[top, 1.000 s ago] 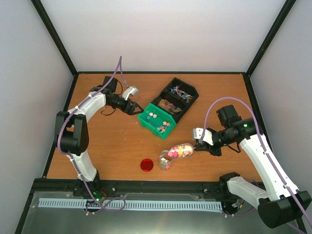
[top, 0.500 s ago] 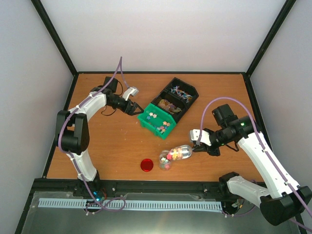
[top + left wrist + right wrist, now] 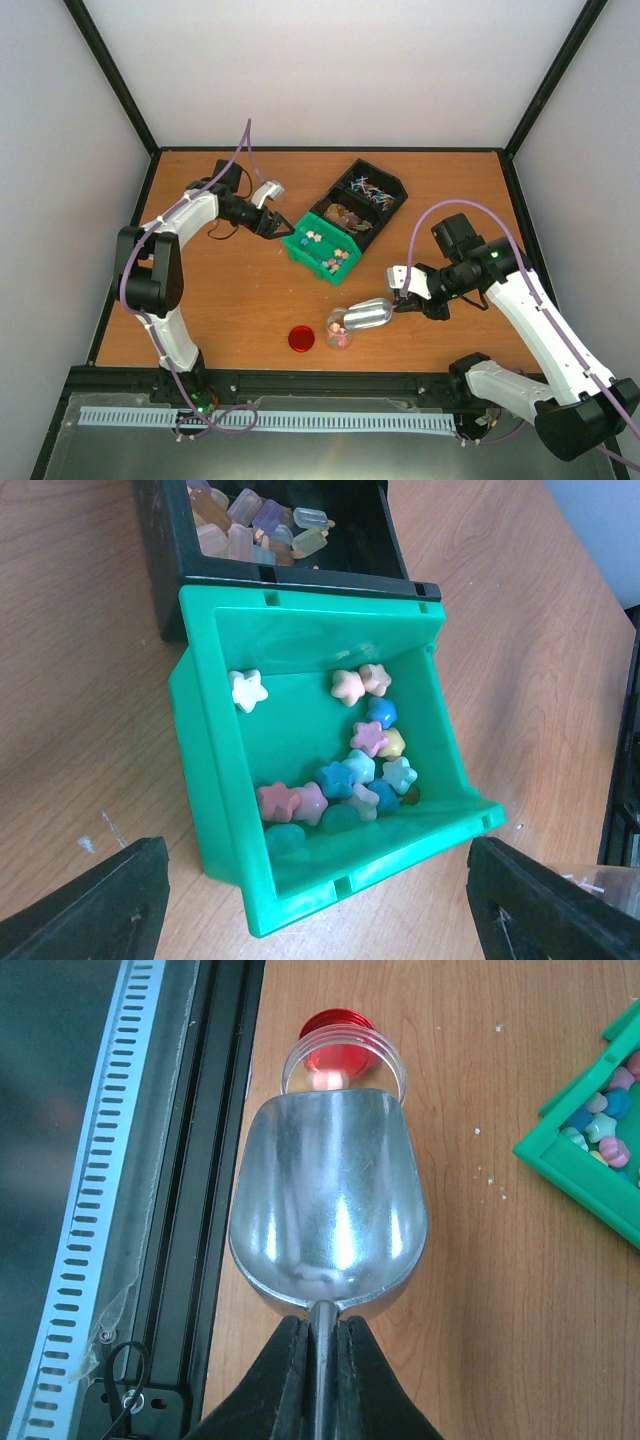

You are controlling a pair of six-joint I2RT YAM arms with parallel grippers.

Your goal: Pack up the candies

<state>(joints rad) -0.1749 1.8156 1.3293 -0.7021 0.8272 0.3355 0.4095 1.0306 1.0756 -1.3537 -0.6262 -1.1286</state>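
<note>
Right pincer [image 3: 318,1332] pinches the scoop [image 3: 330,1200] by its handle above the counter [image 3: 480,1310]; left pincer [image 3: 274,224] spread beside the green bin [image 3: 215,780]. Scoop lip overhangs the small jar [image 3: 398,1060]; candies [image 3: 360,770] fill bin and jar, and a nudge could topple it

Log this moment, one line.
left gripper open by green bin | right gripper shut on scoop, empty, over jar | candies in jar
</note>
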